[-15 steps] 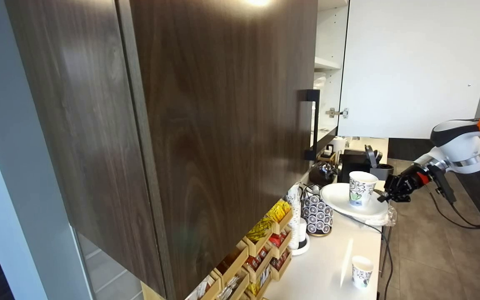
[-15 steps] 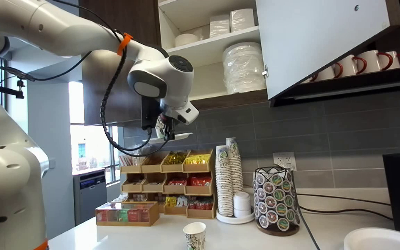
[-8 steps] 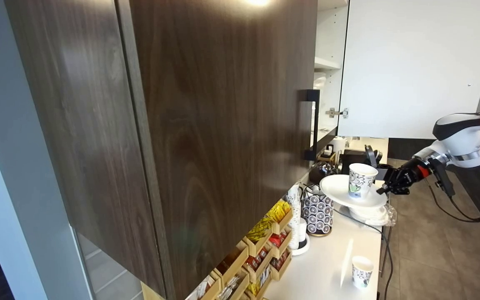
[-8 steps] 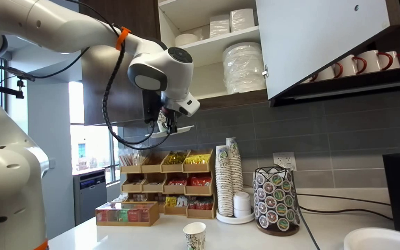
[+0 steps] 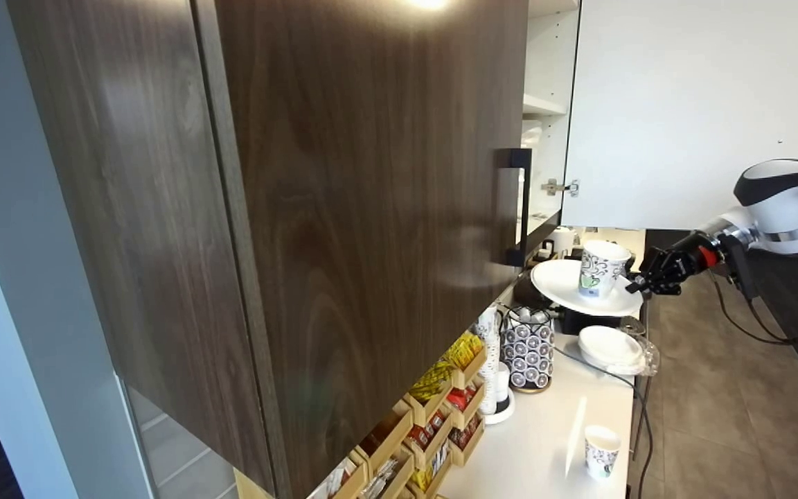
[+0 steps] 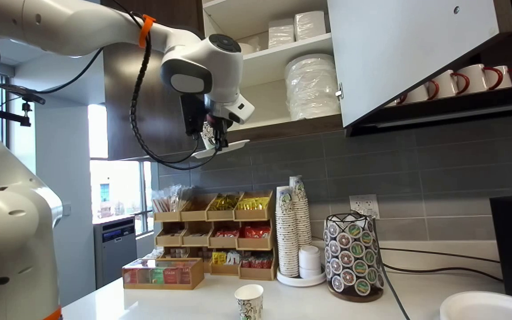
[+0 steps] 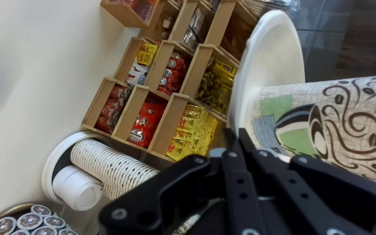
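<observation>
Snack boxes (image 5: pixel 393 443): In an exterior view these are left of the rest here, wood, in rows.
Pod rack (image 5: pixel 529 350): It stands next, on the white counter (image 5: pixel 544 443).
Plate (image 5: pixel 555 281): It is up in the air above the counter, just left of my gripper (image 5: pixel 634 285) as I see it. In an exterior view the plate (image 6: pixel 237 146) slopes down to the left.
Paper cup (image 5: pixel 601 269): It stands on the plate, on the half near my gripper. Its long way sticks up and leans with the plate.
Gripper: Farthest right, it pinches the plate's edge, just beside the cup.
</observation>
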